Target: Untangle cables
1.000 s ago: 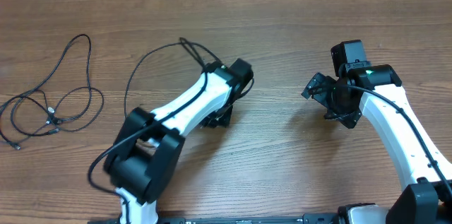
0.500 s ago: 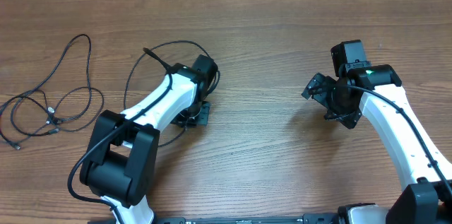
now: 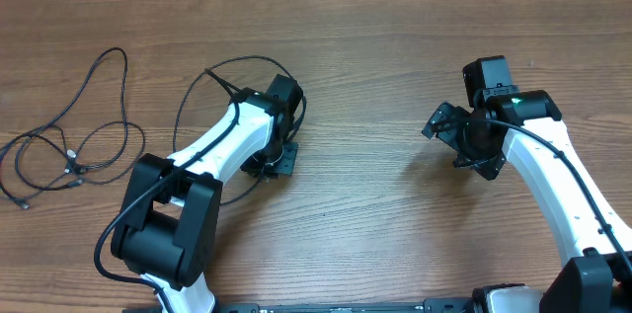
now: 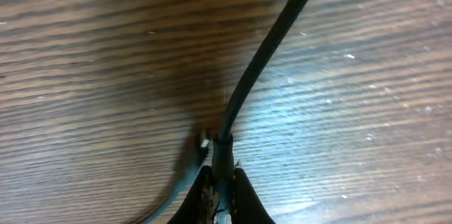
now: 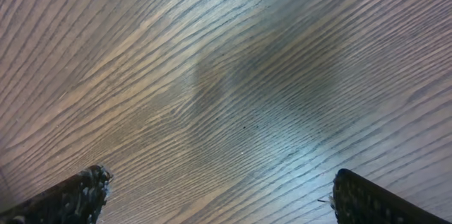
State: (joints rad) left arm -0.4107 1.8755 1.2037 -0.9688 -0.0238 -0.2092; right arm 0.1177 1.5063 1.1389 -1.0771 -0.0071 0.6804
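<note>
Across the whole view, the wooden table (image 3: 395, 17) shows long, matte grain. On its right side, the right gripper (image 5: 222, 199) hovers with its fingers spread wide over bare wood, probably idle until needed. Left of centre, the left gripper (image 4: 223, 181) is pressed together on one thin, rubbery black cable (image 4: 261, 61), likely to draw it clear of the loose tangle of cables (image 3: 74, 150) lying well apart at the left.

Even overhead light keeps the wooden surface (image 3: 395, 37) bright and sharp, with soft, short shadows. Both wrist views carry bluish glare across the grain. In the left one, the close cable (image 4: 268, 47) is blurred.
</note>
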